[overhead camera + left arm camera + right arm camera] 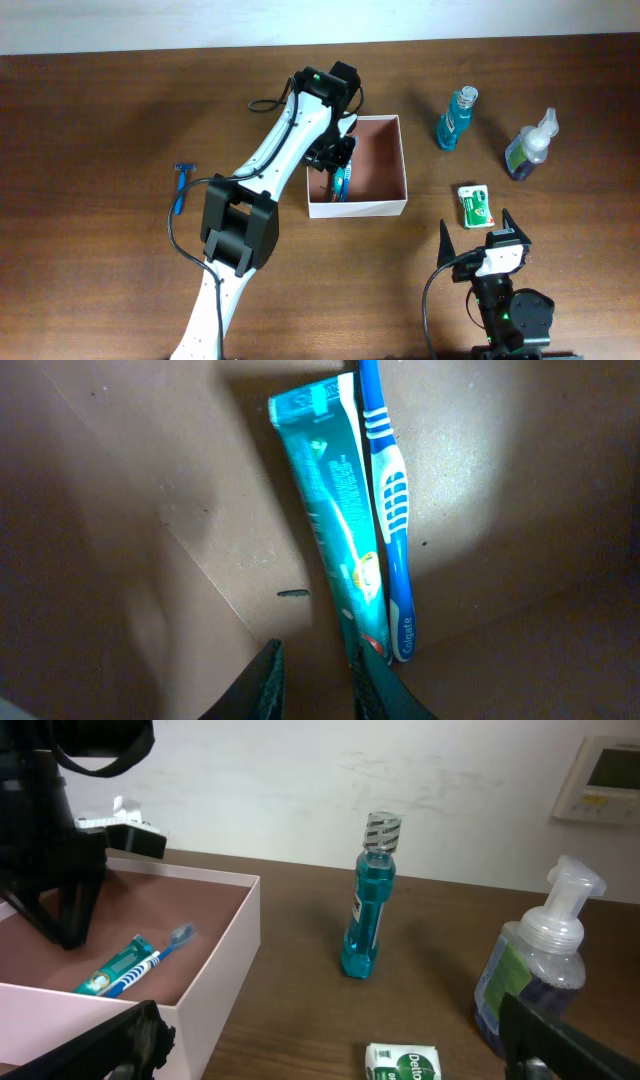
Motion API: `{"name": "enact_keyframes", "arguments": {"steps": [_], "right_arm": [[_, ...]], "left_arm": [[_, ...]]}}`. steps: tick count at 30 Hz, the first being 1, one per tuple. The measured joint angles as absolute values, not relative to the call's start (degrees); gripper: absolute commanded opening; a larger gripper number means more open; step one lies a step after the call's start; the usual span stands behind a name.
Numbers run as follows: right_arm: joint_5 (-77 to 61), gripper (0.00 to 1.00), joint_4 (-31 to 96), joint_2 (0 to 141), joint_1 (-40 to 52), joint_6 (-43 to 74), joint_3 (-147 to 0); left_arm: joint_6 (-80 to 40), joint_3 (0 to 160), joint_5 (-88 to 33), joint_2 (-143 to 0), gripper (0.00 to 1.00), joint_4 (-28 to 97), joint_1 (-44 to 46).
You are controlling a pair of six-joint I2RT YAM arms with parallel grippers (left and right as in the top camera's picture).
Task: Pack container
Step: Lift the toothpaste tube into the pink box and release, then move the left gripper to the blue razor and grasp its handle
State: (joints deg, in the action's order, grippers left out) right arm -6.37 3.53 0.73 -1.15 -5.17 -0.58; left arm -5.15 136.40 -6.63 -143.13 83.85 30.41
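From overhead, we saw the square, shallow, white-walled container [404, 160] near the middle of the brown wooden table [100, 120]. The left gripper [338, 160] was lowered inside it at its left wall. On the table outside it lay a blue plastic razor [182, 185] well to the left, and to the right a clear bottle of blue mouthwash [455, 120], a purple pump soap bottle [530, 145] and a small green-and-white packet [475, 205]. The right gripper [478, 225] sat near the table's front edge.

In the left wrist view, a teal toothpaste tube [335, 510] and a blue-and-white toothbrush [392, 510] lay side by side on the box floor. The black jaws stood slightly apart just short of the tube, gripping nothing.

In the right wrist view, that gripper's jaws were spread wide and empty, facing the bottles and packet.

We judged two items packed, with four apparently left to go in.
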Motion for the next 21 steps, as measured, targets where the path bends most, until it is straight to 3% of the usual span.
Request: {"name": "enact_keyframes", "arguments": {"steps": [5,9,15,21], "right_arm": [[-6.35,0.98,3.51,0.73,-1.15,-5.19,-0.58],[-6.35,0.98,3.53,0.73,-1.15,-5.19,-0.58],[-6.35,0.98,3.53,0.73,-1.15,-5.19,-0.58],[-6.37,0.98,3.53,0.73,-1.15,-5.17,-0.58]], "left_arm": [[-4.82,145.86,-6.61,-143.46,0.41,86.43,30.39],[-4.75,157.69,-4.99,-143.48,0.41,92.18,29.85],[-4.23,167.78,0.16,-143.04,0.66,96.44,25.63],[-4.29,167.89,2.39,-141.14,0.70,96.49,18.48]]}}
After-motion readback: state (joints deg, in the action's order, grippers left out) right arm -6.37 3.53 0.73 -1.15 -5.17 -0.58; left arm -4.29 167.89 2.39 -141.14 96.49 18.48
